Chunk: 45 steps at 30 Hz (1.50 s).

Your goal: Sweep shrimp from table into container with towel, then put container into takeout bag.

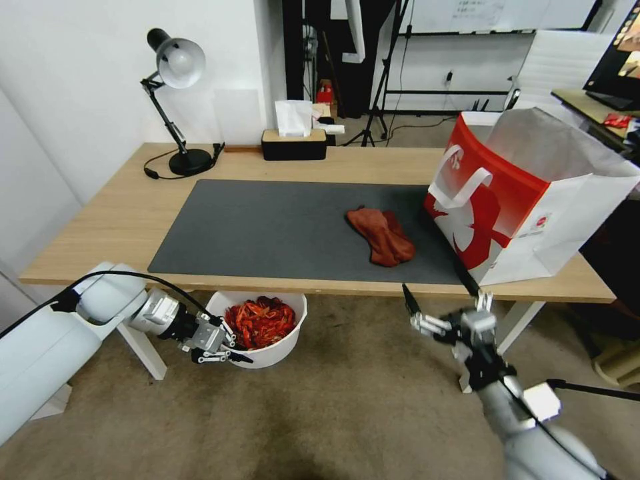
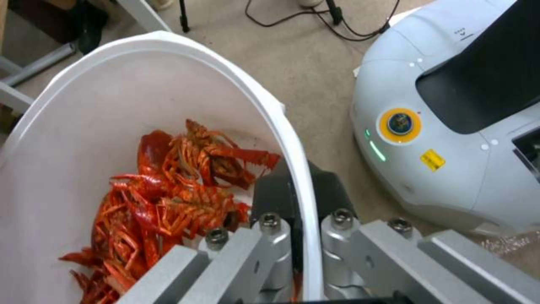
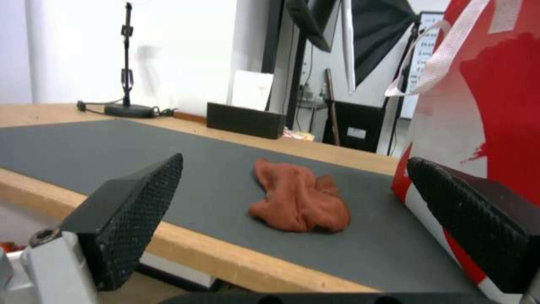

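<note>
The white container (image 1: 279, 347) hangs below the table's (image 1: 127, 220) front edge, and the bright red-orange shrimp (image 1: 260, 322) lie inside it. My left gripper (image 1: 235, 348) is shut on its rim; in the left wrist view the rim (image 2: 301, 169) runs between the fingers (image 2: 270, 249), beside the shrimp (image 2: 168, 198). The rust-red towel (image 1: 381, 235) lies crumpled on the dark grey mat (image 1: 267, 227), close to the takeout bag (image 1: 520, 200) standing at the table's right end. My right gripper (image 1: 437, 288) is open at the front edge, facing the towel (image 3: 301, 200) and the bag (image 3: 500, 105).
A desk lamp (image 1: 177, 67) and a black tissue box (image 1: 293, 143) stand at the table's back edge. A white table leg (image 1: 143, 350) is just left of the container. My white base (image 2: 450, 126) sits on the carpet near the held container.
</note>
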### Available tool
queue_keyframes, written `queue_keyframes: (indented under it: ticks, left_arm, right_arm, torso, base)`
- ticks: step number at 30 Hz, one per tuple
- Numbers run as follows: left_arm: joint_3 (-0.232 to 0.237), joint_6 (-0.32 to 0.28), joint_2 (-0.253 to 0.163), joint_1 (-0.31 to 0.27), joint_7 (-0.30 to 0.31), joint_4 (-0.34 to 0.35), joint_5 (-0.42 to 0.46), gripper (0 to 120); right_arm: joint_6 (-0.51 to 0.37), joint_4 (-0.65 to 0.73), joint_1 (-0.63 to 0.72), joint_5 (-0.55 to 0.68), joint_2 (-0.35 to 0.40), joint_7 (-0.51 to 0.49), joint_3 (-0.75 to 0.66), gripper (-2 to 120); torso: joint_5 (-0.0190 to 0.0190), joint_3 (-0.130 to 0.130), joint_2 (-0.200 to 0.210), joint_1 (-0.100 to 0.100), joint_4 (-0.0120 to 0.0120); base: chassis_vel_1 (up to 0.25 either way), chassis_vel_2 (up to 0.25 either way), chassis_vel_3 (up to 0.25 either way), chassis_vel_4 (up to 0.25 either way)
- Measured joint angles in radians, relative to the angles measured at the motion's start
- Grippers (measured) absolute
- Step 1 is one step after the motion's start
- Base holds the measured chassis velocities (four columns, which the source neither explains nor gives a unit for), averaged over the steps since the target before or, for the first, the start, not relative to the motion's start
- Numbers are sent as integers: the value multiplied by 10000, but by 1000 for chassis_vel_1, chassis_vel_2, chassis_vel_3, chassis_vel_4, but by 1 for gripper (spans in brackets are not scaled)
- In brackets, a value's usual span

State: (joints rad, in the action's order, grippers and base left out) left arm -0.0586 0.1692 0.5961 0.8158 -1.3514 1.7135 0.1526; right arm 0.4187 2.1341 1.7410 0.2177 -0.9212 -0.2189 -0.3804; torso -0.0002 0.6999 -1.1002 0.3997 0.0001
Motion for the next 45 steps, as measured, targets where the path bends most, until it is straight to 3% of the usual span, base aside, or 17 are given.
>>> queue_keyframes:
  ticks: [15, 21, 23, 25, 27, 31, 33, 34, 37, 38, 41, 44, 45]
  left_arm:
    - [-184, -4, 71, 332, 22, 43, -153, 0]
    - [-477, 1, -102, 935, 23, 569, -127, 0]
    - [-707, 28, -198, 1485, 23, 1012, -106, 0]
    - [-764, 39, -233, 1642, 22, 1161, -95, 0]
    - [-1001, 57, -384, 2140, 9, 1689, -12, 0]
    - [-1283, 63, -562, 2576, -3, 2178, 108, 0]
    - [-1822, 54, -912, 3221, -18, 2939, 297, 0]
    - [-1822, 54, -912, 3221, -18, 2939, 297, 0]
    - [-2631, 44, -1381, 3935, -24, 3813, 629, 0]
    - [-2631, 44, -1381, 3935, -24, 3813, 629, 0]
    - [-3417, 21, -1935, 4239, 16, 4487, 1177, 0]
    - [-3502, 6, -2071, 4172, 97, 4577, 1329, 0]
    - [-3499, -39, -2226, 3894, 238, 4628, 1540, 0]
  right_arm:
    - [468, -542, 205, -182, -400, -19, 10, 100]
    - [424, -630, -13, -132, -298, -17, 48, 100]
    - [369, -666, -128, -107, -258, -13, 73, 100]
    - [356, -677, -151, -100, -245, -13, 76, 100]
    - [333, -712, -207, -85, -211, -13, 77, 100]
    - [325, -716, -221, -76, -194, -13, 76, 100]
    - [323, -723, -220, -69, -175, -12, 75, 100]
    - [323, -723, -220, -69, -175, -12, 75, 100]
    - [323, -750, -229, -64, -172, -7, 75, 100]
    - [323, -750, -229, -64, -172, -7, 75, 100]
    - [323, -756, -275, -60, -173, 15, 112, 100]
    - [323, -757, -281, -59, -175, 27, 122, 100]
    - [323, -756, -289, -59, -179, 41, 140, 100]
  torso:
    - [1, 2, 2, 2, -2]
    - [3, 2, 2, 2, -1]
    - [1, 2, 3, 3, -1]
    - [1, 1, 3, 3, -2]
    - [2, 1, 2, 3, -1]
    - [1, 1, 2, 4, -1]
    - [1, 1, 2, 4, -2]
    - [1, 1, 2, 4, -2]
    - [2, 1, 2, 3, -1]
    - [2, 1, 2, 3, -1]
    - [3, 0, 2, 3, -1]
    - [2, 1, 2, 3, -1]
    - [2, 1, 2, 3, 0]
  base:
    - [0, 0, 0, 0]
    - [0, 0, 0, 0]
    - [0, 0, 0, 0]
    - [0, 0, 0, 0]
    - [0, 0, 0, 0]
    - [0, 0, 0, 0]
    - [0, 0, 0, 0]
    - [0, 0, 0, 0]
    - [0, 0, 0, 0]
    - [0, 0, 0, 0]
    - [0, 0, 0, 0]
    - [0, 0, 0, 0]
    - [0, 0, 0, 0]
